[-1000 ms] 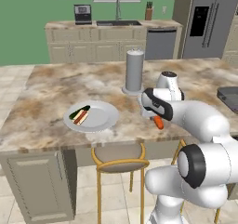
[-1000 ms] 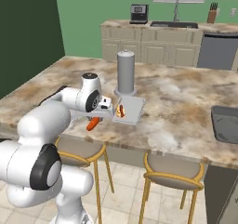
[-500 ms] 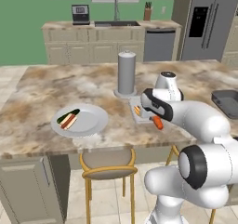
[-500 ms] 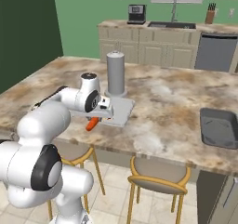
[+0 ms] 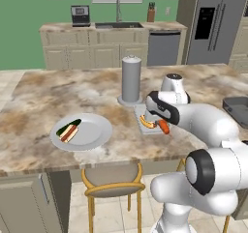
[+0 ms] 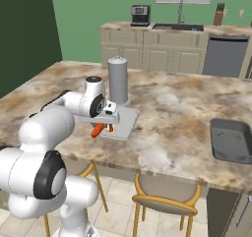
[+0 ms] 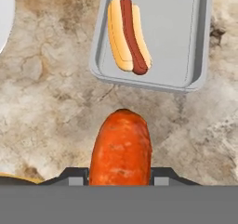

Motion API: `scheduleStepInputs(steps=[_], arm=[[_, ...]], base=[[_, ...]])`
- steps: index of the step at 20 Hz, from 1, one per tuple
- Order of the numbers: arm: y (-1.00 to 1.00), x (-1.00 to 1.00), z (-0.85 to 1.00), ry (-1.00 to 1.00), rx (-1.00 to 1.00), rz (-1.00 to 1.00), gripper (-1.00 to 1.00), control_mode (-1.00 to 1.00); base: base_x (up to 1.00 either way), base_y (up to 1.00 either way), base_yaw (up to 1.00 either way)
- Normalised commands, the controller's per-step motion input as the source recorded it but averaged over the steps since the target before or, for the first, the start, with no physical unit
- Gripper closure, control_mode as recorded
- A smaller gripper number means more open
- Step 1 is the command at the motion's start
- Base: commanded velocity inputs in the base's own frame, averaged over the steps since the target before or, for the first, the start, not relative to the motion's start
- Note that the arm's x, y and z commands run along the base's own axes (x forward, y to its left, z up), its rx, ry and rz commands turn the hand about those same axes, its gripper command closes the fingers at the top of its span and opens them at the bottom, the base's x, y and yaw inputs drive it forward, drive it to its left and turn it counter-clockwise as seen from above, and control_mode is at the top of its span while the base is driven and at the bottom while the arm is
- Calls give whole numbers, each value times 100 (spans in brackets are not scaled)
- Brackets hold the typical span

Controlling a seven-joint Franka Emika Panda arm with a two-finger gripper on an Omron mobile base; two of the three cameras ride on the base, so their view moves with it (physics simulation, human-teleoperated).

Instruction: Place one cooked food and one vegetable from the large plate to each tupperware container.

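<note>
The two-finger gripper point(image 7: 120, 174) is pinching the orange-red carrot point(image 7: 122, 148) at bottom centre of hand view, just short of the light grey rectangular tray point(image 7: 197, 42) w/ one hot dog in tan bun point(image 7: 128, 35) inside. Probably held so to drop veg beside it. The pale round plate point(image 5: 99, 128), mid-left in left base view, has other hot dog point(image 5: 69, 133) and green cucumber piece point(image 5: 67, 126).

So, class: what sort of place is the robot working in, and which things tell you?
A rendered home kitchen, most likely: a marble-look island counter with stools, a sink set in cream cabinets, and a steel fridge at the back wall.
</note>
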Motion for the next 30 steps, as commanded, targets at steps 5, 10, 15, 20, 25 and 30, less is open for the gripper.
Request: scheduleStepInputs(steps=[5,10,15,20,25,30], arm=[[-7,51,18,2,-3,7,100,-100],[-30,81,27,0,-5,38,100,-100],[-14,93,-13,3,0,32,100,-100],[0,75,-26,3,0,-6,100,-100],[-10,43,-53,10,0,-29,100,-100],[0,3,-50,5,0,-14,100,-100]], base=[[0,0,0],[0,0,0],[0,0,0],[0,0,0],[0,0,0],[0,0,0]])
